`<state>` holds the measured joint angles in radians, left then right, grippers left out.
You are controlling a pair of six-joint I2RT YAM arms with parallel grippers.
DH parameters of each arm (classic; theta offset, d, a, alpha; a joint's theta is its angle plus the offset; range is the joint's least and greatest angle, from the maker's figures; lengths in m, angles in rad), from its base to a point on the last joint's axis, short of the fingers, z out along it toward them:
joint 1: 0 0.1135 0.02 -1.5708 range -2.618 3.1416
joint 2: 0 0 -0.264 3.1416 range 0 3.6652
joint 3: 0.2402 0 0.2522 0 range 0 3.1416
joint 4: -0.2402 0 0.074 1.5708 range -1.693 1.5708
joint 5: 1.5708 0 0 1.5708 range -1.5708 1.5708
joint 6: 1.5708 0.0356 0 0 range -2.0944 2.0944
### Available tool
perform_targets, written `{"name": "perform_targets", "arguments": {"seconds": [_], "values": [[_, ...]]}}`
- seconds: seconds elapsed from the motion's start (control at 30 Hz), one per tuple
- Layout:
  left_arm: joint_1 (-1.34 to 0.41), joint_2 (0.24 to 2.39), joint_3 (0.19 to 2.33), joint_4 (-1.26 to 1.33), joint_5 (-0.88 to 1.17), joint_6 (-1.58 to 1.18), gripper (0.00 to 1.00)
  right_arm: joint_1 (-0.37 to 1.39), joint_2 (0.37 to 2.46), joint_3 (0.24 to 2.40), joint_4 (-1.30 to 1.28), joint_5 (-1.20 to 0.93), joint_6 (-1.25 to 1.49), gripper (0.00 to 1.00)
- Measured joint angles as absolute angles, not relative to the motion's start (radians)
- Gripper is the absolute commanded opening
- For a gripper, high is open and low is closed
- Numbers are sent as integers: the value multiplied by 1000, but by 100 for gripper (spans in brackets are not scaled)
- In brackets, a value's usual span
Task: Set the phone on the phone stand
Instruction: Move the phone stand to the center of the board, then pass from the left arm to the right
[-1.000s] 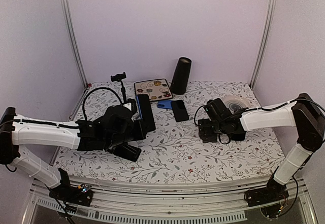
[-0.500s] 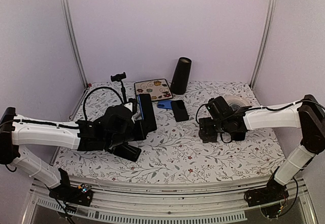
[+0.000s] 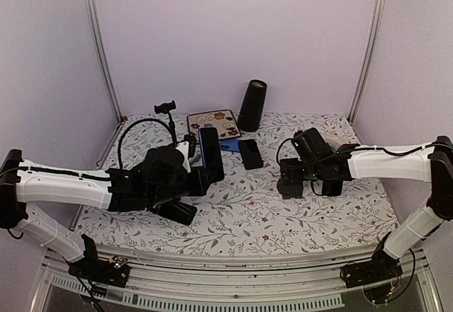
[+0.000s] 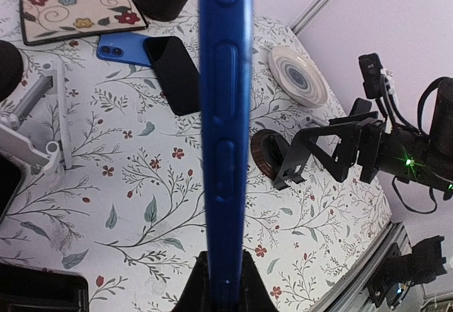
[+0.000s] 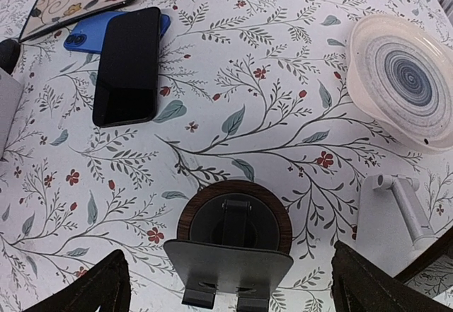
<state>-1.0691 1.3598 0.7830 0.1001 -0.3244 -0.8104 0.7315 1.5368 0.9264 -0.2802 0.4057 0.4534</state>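
My left gripper [image 3: 200, 175] is shut on the lower end of a blue-edged phone [image 3: 210, 153] and holds it upright above the table's left half. The left wrist view shows the phone edge-on [image 4: 225, 114], with the jaws [image 4: 225, 291] clamped on both of its faces. The phone stand [image 5: 230, 255], a dark tilted plate on a round wooden base, stands on the floral cloth right of centre [image 3: 284, 187]. My right gripper [image 5: 230, 294] is open with its fingers wide on either side of the stand, touching nothing. From the left wrist the stand [image 4: 294, 162] shows ahead to the right.
A black phone [image 3: 250, 153] lies partly over a blue phone [image 3: 228, 145] at mid-table. Behind them are a dark cylinder [image 3: 251, 105], a flowered board [image 3: 214, 123] and a small clamp tripod [image 3: 166, 110]. A white ringed plate [image 5: 407, 78] and a white bracket [image 5: 396, 213] sit right of the stand.
The left gripper has carried the phone a little to the right and up. The right gripper has opened fully and risen slightly at the stand.
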Motion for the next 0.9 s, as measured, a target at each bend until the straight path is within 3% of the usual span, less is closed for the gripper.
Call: {"name": "perform_targets", "arguments": {"seconds": [0.43, 0.9], "values": [[-1119, 1428, 842, 215, -209, -657, 0, 736, 1317, 953, -257, 171, 452, 99], [-1157, 1554, 955, 214, -163, -588, 0, 870, 1289, 1011, -141, -9, 529, 99]]}}
